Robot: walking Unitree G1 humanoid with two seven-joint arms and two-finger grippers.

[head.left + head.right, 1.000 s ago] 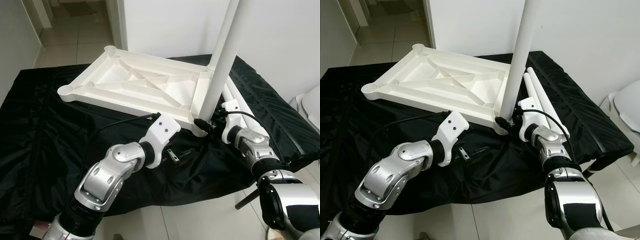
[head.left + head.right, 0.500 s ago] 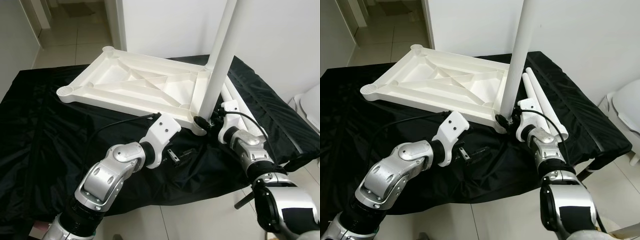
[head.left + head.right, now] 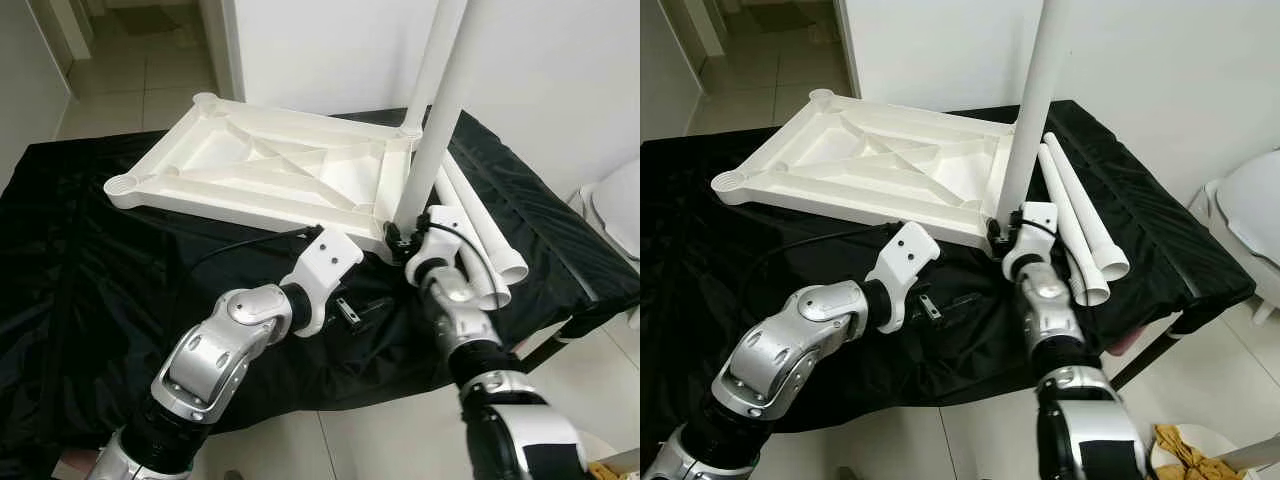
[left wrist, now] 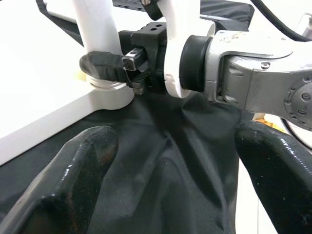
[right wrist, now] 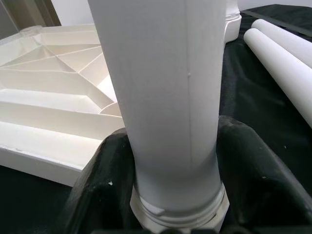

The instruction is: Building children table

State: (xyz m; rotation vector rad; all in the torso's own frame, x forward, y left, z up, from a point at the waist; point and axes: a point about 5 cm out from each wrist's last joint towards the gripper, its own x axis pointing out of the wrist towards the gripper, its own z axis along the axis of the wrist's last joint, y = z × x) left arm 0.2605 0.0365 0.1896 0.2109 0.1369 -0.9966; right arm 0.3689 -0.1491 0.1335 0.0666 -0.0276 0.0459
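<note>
The white plastic tabletop point(image 3: 260, 170) lies upside down on a black cloth point(image 3: 90, 260). A long white leg point(image 3: 432, 110) stands upright in the socket at its near right corner. My right gripper point(image 3: 397, 236) is shut on the base of that leg, its black fingers point(image 5: 100, 175) wrapping both sides of the tube point(image 5: 165, 87). My left gripper point(image 3: 368, 308) hovers low over the cloth just in front of that corner, open with nothing between its fingers point(image 4: 73, 180), pointing at the leg base point(image 4: 105, 83).
Spare white legs point(image 3: 480, 225) lie side by side on the cloth to the right of the upright one. The cloth's front edge drops to tiled floor point(image 3: 380, 440). A white seat point(image 3: 615, 205) stands at the far right, and a white wall point(image 3: 330, 50) rises behind.
My right forearm has swung from the right side to in front of the leg, still gripping its base. The view has shifted a little. The left arm has stayed put.
</note>
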